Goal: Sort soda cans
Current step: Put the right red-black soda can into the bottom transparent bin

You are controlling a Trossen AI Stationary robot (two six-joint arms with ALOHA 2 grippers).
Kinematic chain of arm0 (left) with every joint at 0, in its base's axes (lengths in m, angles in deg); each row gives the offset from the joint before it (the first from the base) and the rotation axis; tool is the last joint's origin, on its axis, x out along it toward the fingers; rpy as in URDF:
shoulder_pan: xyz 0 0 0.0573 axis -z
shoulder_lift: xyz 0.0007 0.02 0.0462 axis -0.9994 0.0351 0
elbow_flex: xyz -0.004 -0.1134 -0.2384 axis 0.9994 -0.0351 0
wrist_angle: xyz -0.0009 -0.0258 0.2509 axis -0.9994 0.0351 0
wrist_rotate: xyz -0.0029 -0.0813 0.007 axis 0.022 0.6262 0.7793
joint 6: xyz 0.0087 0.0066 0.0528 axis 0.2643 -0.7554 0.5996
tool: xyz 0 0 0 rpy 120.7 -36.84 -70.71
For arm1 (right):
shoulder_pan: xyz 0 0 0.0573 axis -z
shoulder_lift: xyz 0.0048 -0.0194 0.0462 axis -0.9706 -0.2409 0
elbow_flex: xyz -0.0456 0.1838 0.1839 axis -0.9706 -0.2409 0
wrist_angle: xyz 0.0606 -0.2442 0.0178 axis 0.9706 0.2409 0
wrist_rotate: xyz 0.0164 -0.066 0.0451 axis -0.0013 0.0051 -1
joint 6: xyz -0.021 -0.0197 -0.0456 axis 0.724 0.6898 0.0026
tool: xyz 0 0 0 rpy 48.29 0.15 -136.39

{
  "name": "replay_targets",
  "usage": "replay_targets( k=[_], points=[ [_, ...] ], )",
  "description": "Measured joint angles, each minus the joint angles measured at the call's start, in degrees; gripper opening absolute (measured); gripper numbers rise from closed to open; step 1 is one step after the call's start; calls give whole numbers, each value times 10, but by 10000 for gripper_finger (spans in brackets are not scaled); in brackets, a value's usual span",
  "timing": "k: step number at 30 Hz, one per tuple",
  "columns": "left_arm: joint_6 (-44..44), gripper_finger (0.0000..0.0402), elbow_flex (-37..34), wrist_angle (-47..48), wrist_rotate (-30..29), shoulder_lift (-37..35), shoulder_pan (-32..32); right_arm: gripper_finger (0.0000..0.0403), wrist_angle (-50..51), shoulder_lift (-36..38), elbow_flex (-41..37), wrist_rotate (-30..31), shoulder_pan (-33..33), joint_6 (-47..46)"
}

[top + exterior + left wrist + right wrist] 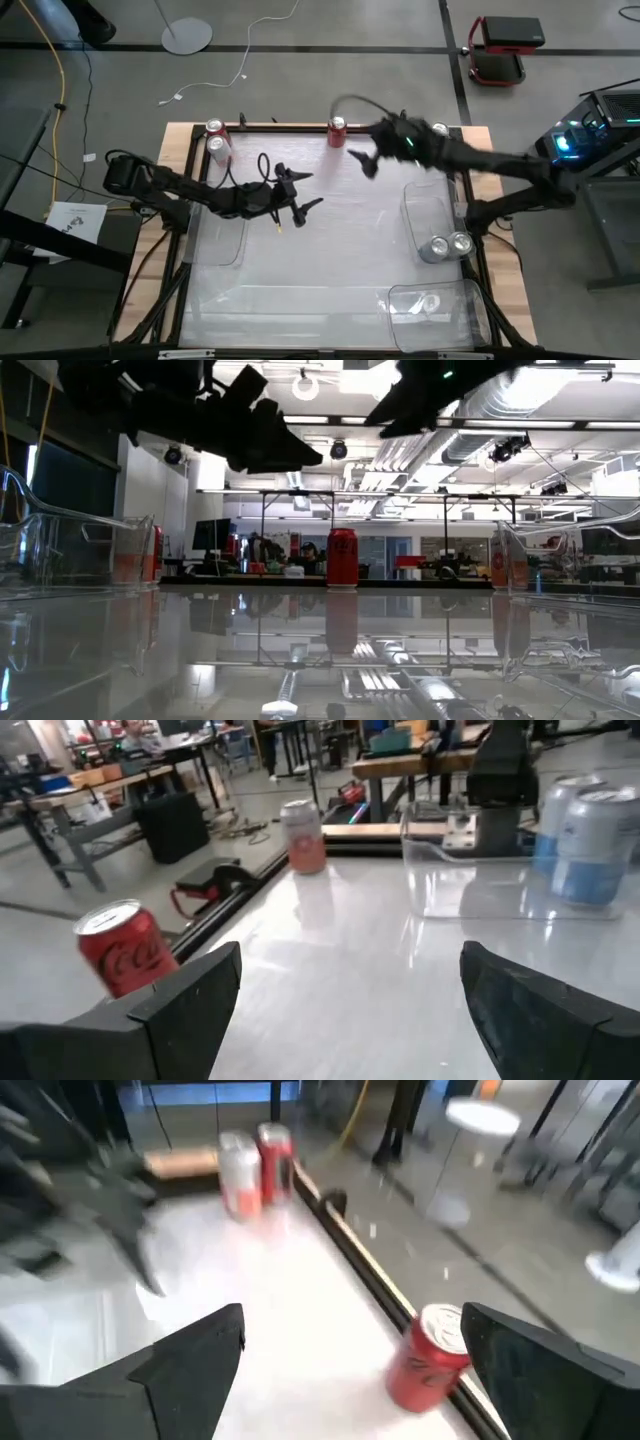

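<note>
One red can stands at the middle of the far edge, also in the low view. A red can and a pale pink can stand at the far left corner. A pale can stands at the far right, partly behind the right arm. Two silver cans stand in the right clear tray. My left gripper hovers open over the table's middle, holding nothing. My right gripper hovers open just near-right of the middle red can.
Clear plastic trays lie at the right, the near right and the left of the table. A dark raised frame runs along the far edge. Cables loop above both arms. Bare tabletop lies between the grippers and the near edge.
</note>
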Motion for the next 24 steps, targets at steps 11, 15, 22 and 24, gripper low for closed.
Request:
replay_targets(
  k=[11,15,22,24],
  points=[
    [-17,353,0,123,-33,-82,6,366,327,-288,386,-164,142,166],
    [-39,353,0,160,-33,-100,6,366,388,-378,479,-180,161,211],
    [-63,353,0,195,-28,-102,6,366,427,-483,555,-176,177,213],
    [-70,353,0,200,-28,-102,6,366,429,-495,559,-153,179,213]
  ],
)
